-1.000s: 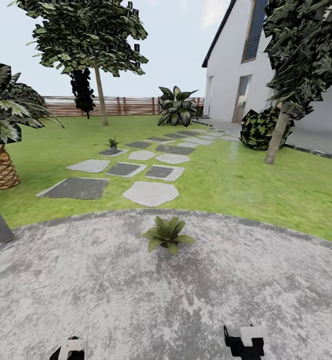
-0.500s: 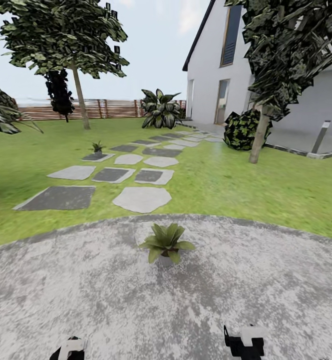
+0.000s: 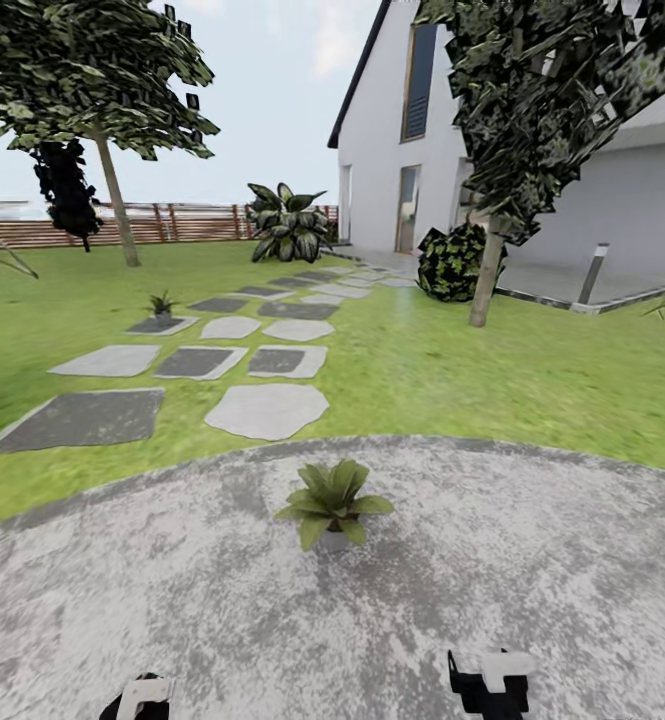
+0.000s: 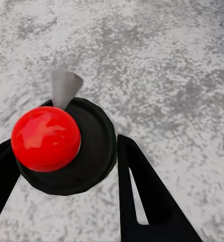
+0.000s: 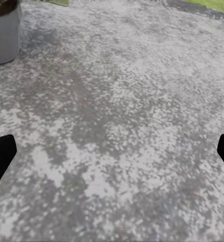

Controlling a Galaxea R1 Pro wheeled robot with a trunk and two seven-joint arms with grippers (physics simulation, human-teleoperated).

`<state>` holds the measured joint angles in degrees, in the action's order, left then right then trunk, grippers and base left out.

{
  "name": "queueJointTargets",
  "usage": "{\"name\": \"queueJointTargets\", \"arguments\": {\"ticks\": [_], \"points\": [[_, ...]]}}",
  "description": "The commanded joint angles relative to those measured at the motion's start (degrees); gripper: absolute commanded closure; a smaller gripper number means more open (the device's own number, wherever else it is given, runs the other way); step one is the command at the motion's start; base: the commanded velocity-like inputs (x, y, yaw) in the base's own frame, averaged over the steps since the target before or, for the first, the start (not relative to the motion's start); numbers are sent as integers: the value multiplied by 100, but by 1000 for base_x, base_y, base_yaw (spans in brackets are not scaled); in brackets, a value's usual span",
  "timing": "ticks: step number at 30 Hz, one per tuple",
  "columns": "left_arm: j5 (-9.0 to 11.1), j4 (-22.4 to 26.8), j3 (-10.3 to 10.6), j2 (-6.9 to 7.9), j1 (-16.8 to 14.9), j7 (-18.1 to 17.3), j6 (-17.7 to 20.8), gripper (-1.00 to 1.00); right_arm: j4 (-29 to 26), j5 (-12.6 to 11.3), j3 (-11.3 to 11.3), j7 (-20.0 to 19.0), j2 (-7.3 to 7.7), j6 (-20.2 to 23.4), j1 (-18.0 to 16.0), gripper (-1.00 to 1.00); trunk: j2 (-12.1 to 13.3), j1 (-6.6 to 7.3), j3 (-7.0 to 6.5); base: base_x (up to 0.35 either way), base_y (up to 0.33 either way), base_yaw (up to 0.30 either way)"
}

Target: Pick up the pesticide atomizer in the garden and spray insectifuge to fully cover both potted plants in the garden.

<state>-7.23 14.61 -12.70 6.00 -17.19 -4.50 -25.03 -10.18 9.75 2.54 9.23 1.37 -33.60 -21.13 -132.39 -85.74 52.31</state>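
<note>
On the patio (image 3: 532, 600), one potted plant (image 3: 332, 505) stands ahead of both claws. Left claw (image 4: 66, 166) pinches the pesticide atomizer (image 4: 66, 146); right claw (image 5: 112, 151) is spread wide.

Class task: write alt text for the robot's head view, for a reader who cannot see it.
A small green-leaved potted plant in a low grey pot stands on a round grey paved patio, ahead of the robot's two grippers at the bottom edge. Beyond lie green lawn, flat grey stepping stones with a second small plant, trees, a white house and a brown slatted fence.
</note>
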Motion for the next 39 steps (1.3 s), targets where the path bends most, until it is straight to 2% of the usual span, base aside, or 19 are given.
{"name": "queueJointTargets", "arguments": {"ticks": [1, 10, 18, 24, 29, 39], "points": [[-59, -3, -49, -2, -4, -24, -19, 100, 10, 61, 22, 29, -4, -15, -5, -100, -2, -1, 0, 146, 310, -218], [-51, 7, -94, -27, -4, -72, -19, 100, 307, 42, 27, 47, -5, -20, -5, -100, -2, -1, -33, 81, 326, -249], [-69, 11, -70, -54, -4, -90, -20, 100, 339, 29, 31, 58, -26, -21, -5, -100, -2, -1, -39, 9, 309, -275], [-115, 62, -34, -59, -14, -40, 14, 100, 325, 15, 31, 49, -73, -16, -5, -100, -2, -1, -39, 6, 48, -281], [-94, 17, -43, -92, -13, -22, -5, 100, 316, 22, 33, 45, -190, -23, -5, -100, -2, -1, -39, 0, 4, -282], [-74, 62, -73, -48, -13, -65, 5, 100, 312, 41, 38, 47, -165, -21, -5, -100, -2, -1, -39, 98, 65, -241]]}}
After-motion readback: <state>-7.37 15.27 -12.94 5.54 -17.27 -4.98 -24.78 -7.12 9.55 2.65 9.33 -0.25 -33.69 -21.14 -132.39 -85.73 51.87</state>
